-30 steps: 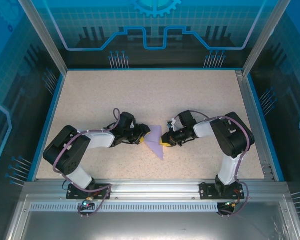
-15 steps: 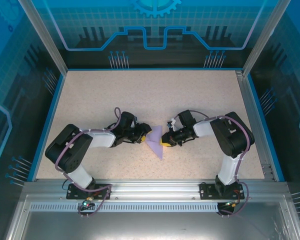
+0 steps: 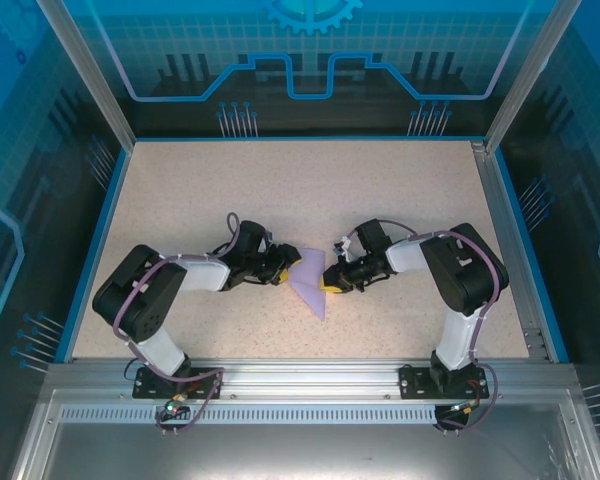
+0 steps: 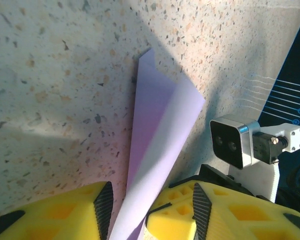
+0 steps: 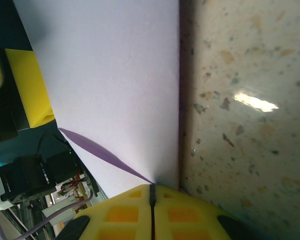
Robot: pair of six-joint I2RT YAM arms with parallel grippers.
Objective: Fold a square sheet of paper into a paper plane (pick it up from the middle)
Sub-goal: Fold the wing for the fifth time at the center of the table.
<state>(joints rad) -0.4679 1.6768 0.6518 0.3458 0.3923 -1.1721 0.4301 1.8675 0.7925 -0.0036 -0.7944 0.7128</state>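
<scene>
The lavender square sheet of paper lies mid-table, folded into a pointed triangle-like shape, between the two grippers. My right gripper is shut on its right edge. In the right wrist view the yellow fingertips pinch the paper, which stands up as a pale wall with a dark fold line. My left gripper is at the paper's left side. Its jaws stand open, and the folded paper runs loosely between them. No finished paper plane is in view.
The speckled beige tabletop spreads wide behind the arms. Blue panels wall it in on three sides, and an aluminium rail holds the arm bases at the near edge. The right wrist's camera housing sits close by the left fingers.
My left arm has shifted slightly left and back, its jaws staying apart around the paper. The right gripper and the paper have held still.
</scene>
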